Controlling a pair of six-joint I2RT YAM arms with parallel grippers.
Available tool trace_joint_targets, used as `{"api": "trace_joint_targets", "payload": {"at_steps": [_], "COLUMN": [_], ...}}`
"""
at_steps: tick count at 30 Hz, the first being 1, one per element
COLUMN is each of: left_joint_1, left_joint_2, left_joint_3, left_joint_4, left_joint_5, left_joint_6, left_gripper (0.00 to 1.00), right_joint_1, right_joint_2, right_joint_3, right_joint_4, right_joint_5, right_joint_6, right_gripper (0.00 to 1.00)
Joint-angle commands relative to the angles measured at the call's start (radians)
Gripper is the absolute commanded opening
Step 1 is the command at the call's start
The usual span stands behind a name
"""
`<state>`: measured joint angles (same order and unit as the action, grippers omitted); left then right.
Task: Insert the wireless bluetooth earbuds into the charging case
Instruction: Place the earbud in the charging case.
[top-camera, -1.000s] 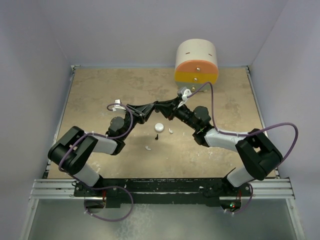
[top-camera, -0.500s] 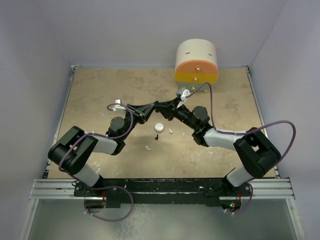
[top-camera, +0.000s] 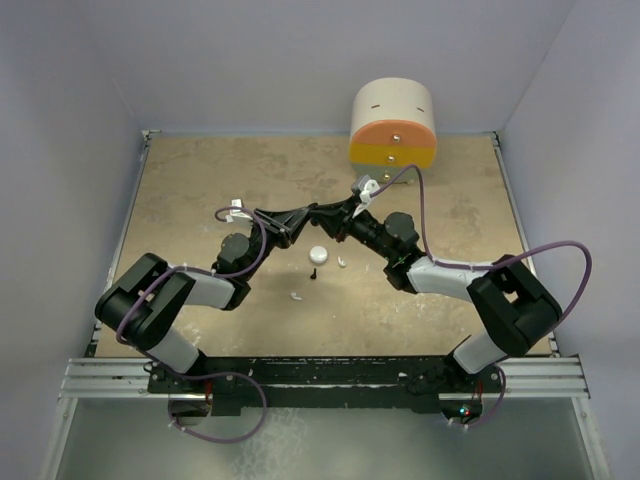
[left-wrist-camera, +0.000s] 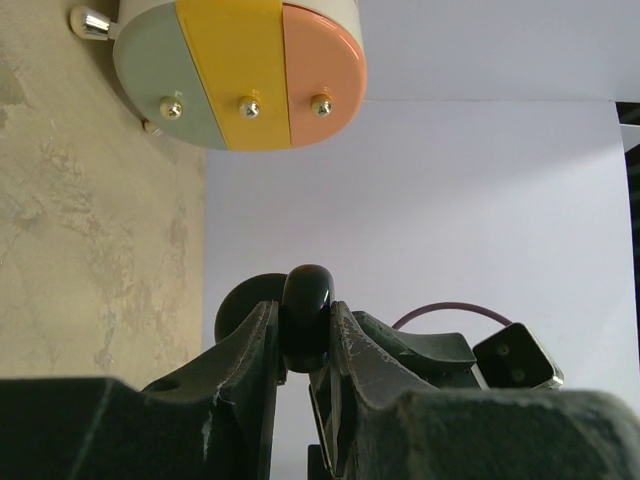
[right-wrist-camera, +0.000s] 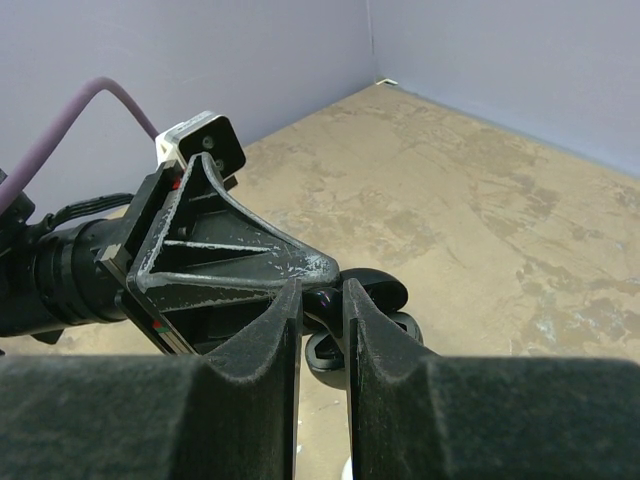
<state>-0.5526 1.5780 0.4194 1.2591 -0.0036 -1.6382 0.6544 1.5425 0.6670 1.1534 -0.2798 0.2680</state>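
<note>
1. Left gripper (left-wrist-camera: 305, 313): narrow, clamped on the black charging case (left-wrist-camera: 307, 288).
2. Right gripper (right-wrist-camera: 322, 288): jaws almost together, tips at that case. Whether they pinch anything, I cannot tell.
3. On the table (top-camera: 200, 190), near the grippers: white earbud (top-camera: 342, 263), second white earbud (top-camera: 297, 296), black earbud (top-camera: 314, 272), beside a white disc (top-camera: 318, 254).

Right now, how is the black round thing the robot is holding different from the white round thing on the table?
The black round thing is dark and shiny; the white round thing is pale. The black one is pinched in the left gripper, off the table; the white one lies loose on it, untouched. Both look rounded.
</note>
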Motion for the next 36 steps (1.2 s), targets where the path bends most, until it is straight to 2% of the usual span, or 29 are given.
{"api": "trace_joint_targets", "payload": {"at_steps": [1,23,26,28,31,36], "left_joint_1": [-0.006,-0.006,-0.006,-0.004,-0.003,0.016], "left_joint_2": [-0.046,-0.096,-0.098,-0.100,-0.105,-0.112], "left_joint_3": [0.031,0.049,0.052,0.053,0.053,0.045], "left_joint_4": [0.065,-0.030,-0.041,-0.050,-0.070,-0.104], "left_joint_5": [0.009,0.010,0.008,0.007,0.002,-0.005], "left_joint_6": [0.009,0.042,0.048,0.053,0.066,0.088], "left_gripper": [0.00,0.00,0.00,0.00,0.00,0.00], "right_joint_1": [0.004,0.004,0.004,0.004,0.004,0.002], "right_joint_2": [-0.027,-0.042,-0.050,-0.070,-0.118,-0.232], "right_joint_3": [0.017,0.011,0.007,-0.008,-0.029,-0.048], "right_joint_4": [0.006,-0.039,-0.041,-0.032,-0.039,-0.104], "right_joint_5": [0.004,0.014,0.023,0.032,0.057,0.198], "right_joint_6": [-0.029,-0.053,-0.047,-0.039,-0.016,0.007], "right_gripper": [0.00,0.00,0.38,0.53,0.65,0.73]}}
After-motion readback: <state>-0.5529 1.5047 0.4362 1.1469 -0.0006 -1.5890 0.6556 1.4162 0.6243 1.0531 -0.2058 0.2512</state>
